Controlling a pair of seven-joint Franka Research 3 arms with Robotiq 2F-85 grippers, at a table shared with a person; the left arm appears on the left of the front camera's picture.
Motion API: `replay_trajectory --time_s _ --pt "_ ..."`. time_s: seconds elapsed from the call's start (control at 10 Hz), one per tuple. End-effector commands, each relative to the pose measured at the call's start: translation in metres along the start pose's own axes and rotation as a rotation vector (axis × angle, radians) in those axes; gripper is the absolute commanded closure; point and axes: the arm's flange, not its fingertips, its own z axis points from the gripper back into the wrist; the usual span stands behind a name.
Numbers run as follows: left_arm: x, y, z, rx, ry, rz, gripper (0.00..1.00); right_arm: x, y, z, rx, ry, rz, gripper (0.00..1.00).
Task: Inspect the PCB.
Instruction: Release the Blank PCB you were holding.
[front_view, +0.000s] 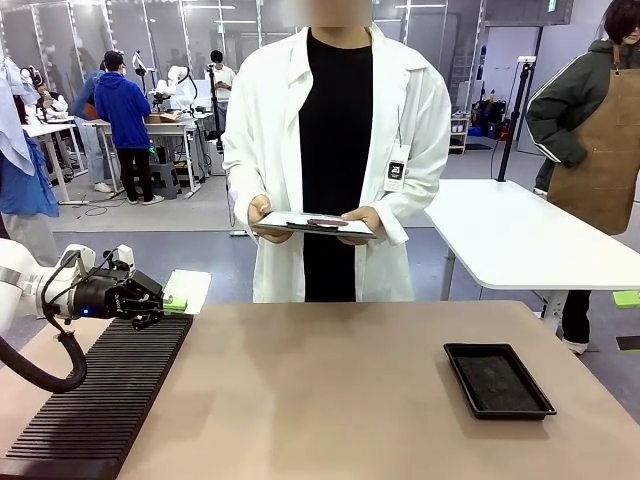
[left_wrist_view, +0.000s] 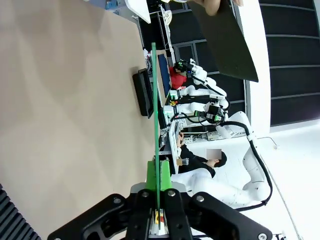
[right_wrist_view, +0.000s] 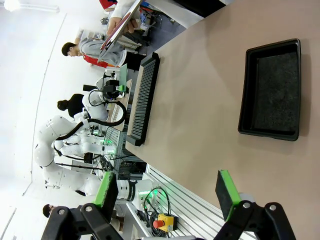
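The PCB is a thin pale grey-green board held out flat above the far end of the black slotted rack. My left gripper is shut on its near edge. In the left wrist view the PCB shows edge-on as a thin green line rising from between the shut green pads of my left gripper. My right gripper hangs open above the table with nothing between its fingers, well short of the black tray.
A person in a white coat stands at the far side holding a dark tablet-like slab in both hands, its underside also visible. The shallow black tray lies at the right. The rack runs along the table's left edge.
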Motion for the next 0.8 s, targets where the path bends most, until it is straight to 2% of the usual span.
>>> replay_trajectory --time_s 0.0,0.7 --pt "-0.0008 -0.0008 -0.0003 0.004 0.008 -0.002 1.0 -0.0001 0.0006 0.0009 0.01 -0.001 0.008 0.0" --pt "-0.0008 -0.0008 -0.0003 0.004 0.008 -0.002 1.0 -0.0001 0.0006 0.0009 0.01 -0.001 0.008 0.0"
